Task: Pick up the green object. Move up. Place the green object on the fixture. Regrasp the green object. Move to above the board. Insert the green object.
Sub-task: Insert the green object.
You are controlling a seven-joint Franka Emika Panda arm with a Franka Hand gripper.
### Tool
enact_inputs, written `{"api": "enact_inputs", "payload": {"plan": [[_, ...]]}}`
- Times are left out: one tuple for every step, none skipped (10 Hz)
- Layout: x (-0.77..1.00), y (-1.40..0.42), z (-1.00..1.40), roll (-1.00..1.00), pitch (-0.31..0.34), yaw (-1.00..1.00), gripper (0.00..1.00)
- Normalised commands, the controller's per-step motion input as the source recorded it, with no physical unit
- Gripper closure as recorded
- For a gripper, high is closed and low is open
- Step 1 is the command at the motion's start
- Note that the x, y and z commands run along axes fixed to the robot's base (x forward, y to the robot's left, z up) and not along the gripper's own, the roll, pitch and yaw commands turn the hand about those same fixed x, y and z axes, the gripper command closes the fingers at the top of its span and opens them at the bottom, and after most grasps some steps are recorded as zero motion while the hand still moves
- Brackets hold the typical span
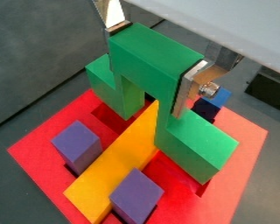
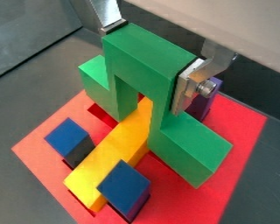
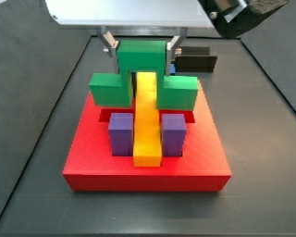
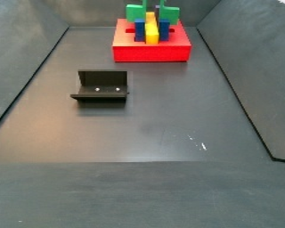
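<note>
Dark grey matte floor (image 4: pixel 145 134) carried the large red square board (image 3: pixel 147 169) at its far end, with the small black bracket fixture (image 4: pixel 100 87) standing empty, well apart on the near left. The parallel-jaw gripper (image 1: pixel 154 57) was clamped on the raised centre of the bright green stepped plastic block (image 1: pixel 166 83), which straddled the long yellow bar (image 3: pixel 145 116) over the board. Judgement: descend straight, keep the block level, release only once seated.

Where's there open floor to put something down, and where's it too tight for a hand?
Free: the dark floor between the fixture and the board, and in front of the fixture. Crowded: the board top, where the gripper holds the green object over the yellow bar and purple blocks.
</note>
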Motion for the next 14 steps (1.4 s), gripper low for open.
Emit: {"api": "enact_inputs", "payload": {"plan": [[0.37,0.05,-0.28,-0.01,-0.026,0.28,1.00],[0.38,0.03,-0.19,-0.05,-0.016,0.30,1.00],[0.25,0.01,-0.17,-0.06,-0.013,0.25,1.00],[0.07,0.00,-0.21,-0.04,0.000,0.18,1.00],[0.00,-0.05,-0.19,-0.06,0.000,0.18,1.00],[0.00,-0.10,-0.14,-0.07,0.000,0.16,1.00],[-0.06,-0.18,-0.11,-0.04,0.019,0.07,1.00],[-0.17,-0.19,-0.07,-0.07,0.026,0.00,1.00],[-0.24,-0.11,0.00,-0.16,0.021,0.00,1.00],[-0.19,-0.02,-0.02,-0.13,0.000,0.00,1.00],[-0.06,0.00,-0.16,-0.01,0.000,0.00,1.00],[0.00,0.09,-0.11,0.00,0.000,0.00,1.00],[0.05,0.16,-0.01,0.00,0.000,0.00,1.00],[0.02,0.06,-0.04,0.00,0.000,0.00,1.00]]}}
